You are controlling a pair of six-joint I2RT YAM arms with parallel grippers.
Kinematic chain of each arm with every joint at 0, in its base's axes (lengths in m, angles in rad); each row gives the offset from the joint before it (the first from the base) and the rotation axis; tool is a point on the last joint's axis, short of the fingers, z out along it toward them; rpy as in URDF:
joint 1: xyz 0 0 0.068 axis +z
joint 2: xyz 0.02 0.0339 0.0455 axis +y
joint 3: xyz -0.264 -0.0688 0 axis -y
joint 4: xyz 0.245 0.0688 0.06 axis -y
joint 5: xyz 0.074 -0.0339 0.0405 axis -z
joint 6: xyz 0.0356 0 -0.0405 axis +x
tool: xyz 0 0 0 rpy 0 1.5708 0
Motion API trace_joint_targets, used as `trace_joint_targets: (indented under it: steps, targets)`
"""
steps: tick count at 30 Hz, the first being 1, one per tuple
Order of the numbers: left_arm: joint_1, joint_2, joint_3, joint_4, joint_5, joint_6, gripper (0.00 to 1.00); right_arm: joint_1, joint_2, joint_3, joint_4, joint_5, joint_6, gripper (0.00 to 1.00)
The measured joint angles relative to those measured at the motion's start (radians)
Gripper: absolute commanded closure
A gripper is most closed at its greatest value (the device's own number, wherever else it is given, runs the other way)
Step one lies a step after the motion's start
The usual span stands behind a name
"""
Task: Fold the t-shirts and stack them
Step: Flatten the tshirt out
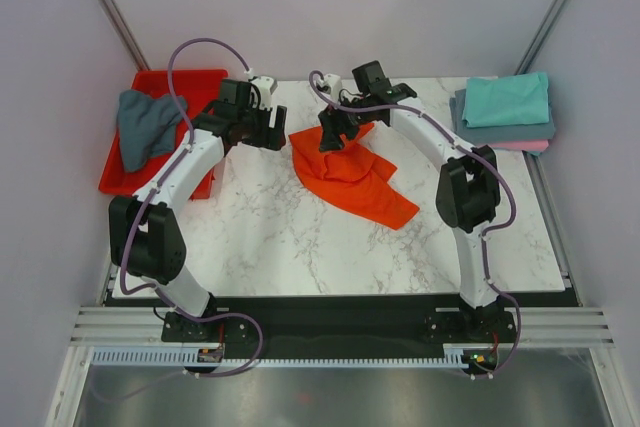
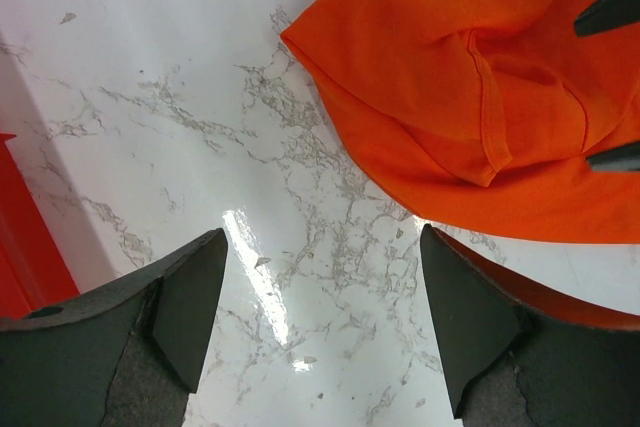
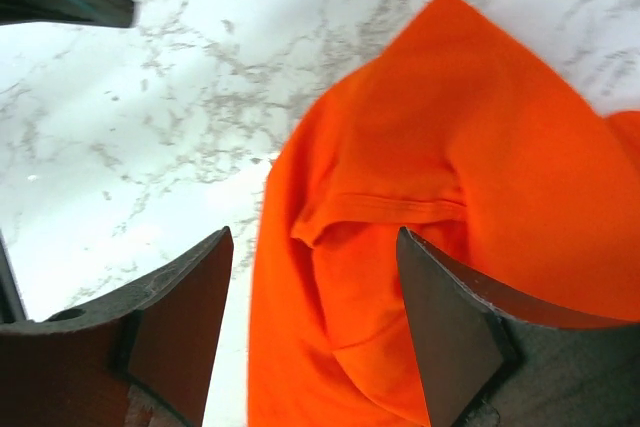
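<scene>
Lying crumpled, the orange-red t-shirt [image 1: 350,175] has bare tabletop [image 1: 300,237] around its near edges; wrist views show left jaws spread over marble, right jaws spread over cloth.

Both arms [image 1: 187,165] are white with black joints, purple cables [image 1: 170,72], dark jaws.

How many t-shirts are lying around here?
5. An orange shirt crumpled mid-table, a grey-blue shirt in the red tray, and a teal shirt, grey shirt and pink shirt stacked far right; the stack may hide more.
</scene>
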Motion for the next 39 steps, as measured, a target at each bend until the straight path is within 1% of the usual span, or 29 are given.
trace_joint_targets:
  steps: [7,16,19,21,22,23,25,26,27,28,29,34,39]
  targets:
    - [0.000,0.006,0.016,0.000,0.000,-0.013,0.15,0.054,0.011,-0.016,-0.040,-0.042,0.000,0.27]
    - [0.000,0.011,0.030,0.003,0.000,-0.019,0.15,0.047,0.094,-0.025,-0.066,-0.013,-0.001,0.29]
    - [0.000,0.011,0.030,0.003,0.000,-0.019,0.15,0.047,0.117,-0.018,-0.069,-0.005,0.000,0.30]
    - [0.000,0.011,0.030,0.003,0.000,-0.019,0.15,0.047,0.134,-0.004,-0.071,-0.002,0.000,0.34]
    - [0.000,0.011,0.030,0.004,0.000,-0.019,0.15,0.047,0.147,0.009,-0.072,-0.002,0.002,0.36]
    - [0.000,0.011,0.030,0.003,0.000,-0.019,0.15,0.047,0.157,0.018,-0.071,-0.002,0.004,0.48]
    - [0.000,0.011,0.030,0.004,0.000,-0.019,0.15,0.047,0.174,0.037,-0.066,0.000,0.007,0.67]
    - [0.000,0.011,0.030,0.003,0.000,-0.019,0.15,0.047,0.179,0.046,-0.065,0.000,0.011,0.87]
    - [0.000,0.011,0.030,0.004,0.000,-0.019,0.15,0.047,0.182,0.052,-0.063,0.002,0.016,0.94]
    - [0.000,0.011,0.030,0.004,0.000,-0.019,0.15,0.047,0.182,0.057,-0.064,0.003,0.018,0.98]
    - [0.000,0.011,0.030,0.004,0.000,-0.019,0.15,0.047,0.182,0.067,-0.064,0.007,0.023,1.00]
    - [0.000,0.011,0.030,0.004,0.000,-0.019,0.15,0.038,0.180,0.142,-0.059,0.030,0.034,1.00]
    - [0.000,0.011,0.030,0.014,-0.092,-0.019,0.17,-0.004,0.140,0.302,-0.026,0.075,0.067,1.00]
